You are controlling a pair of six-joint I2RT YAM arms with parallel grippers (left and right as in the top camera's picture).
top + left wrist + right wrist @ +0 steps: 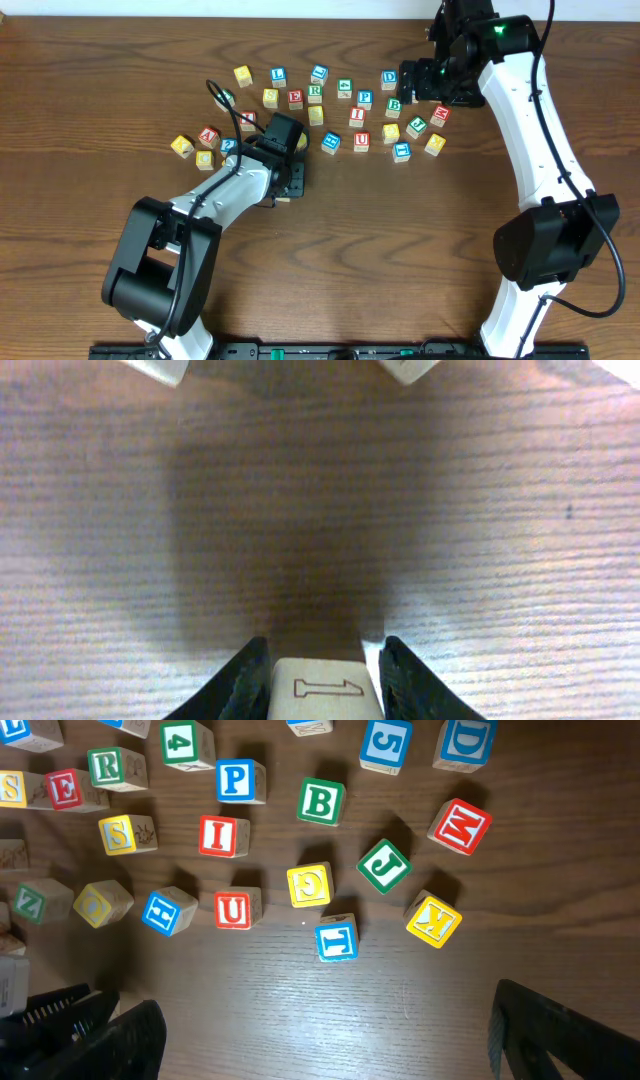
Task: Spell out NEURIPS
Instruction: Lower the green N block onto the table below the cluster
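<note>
The cubes red E (pixel 295 99), green R (pixel 315 91), blue P (pixel 365 99), red I (pixel 357 117) and red U (pixel 361 140) sit apart, letters at mixed angles, among other wooden letter cubes on the woodgrain surface (pixel 400 260). The left claw (pixel 322 662) grips a pale cube (pixel 325 690), its face showing an outlined 1. The right claw (pixel 325 1020) hovers empty, jaws fully spread.

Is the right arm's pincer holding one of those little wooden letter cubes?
No: the right pincer hangs wide open, with only the brown wooden table showing between its black fingers.
</note>
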